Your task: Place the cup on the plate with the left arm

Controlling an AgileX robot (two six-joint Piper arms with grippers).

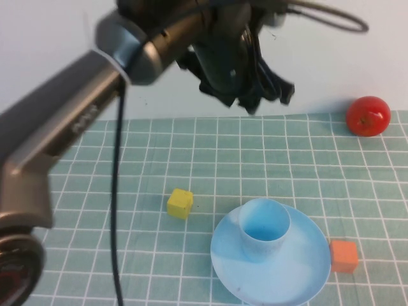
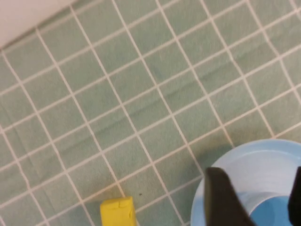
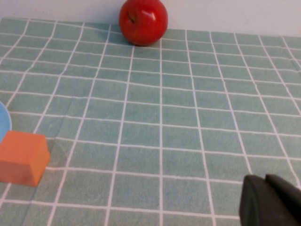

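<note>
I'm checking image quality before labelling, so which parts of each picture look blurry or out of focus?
High view: the left end effector and arm are soft; cup on plate sharper. Left wrist view: dark fingers blurred. Right wrist view: right end effector blurred, apple crisp.

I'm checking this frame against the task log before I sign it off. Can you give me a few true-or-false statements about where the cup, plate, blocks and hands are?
1. The cup stands upright on the plate. True.
2. The left hand grips the cup. False: it is raised above the table, apart from the cup, and its fingers are spread with nothing between them.
3. The yellow block lies on the plate. False: it sits on the checked mat, to the plate's left.
4. The orange block sits beside the plate's right edge. True.
5. The red apple is at the far right of the mat. True.
6. The right hand holds the apple. False: it is low over bare mat, far from the apple.
</note>
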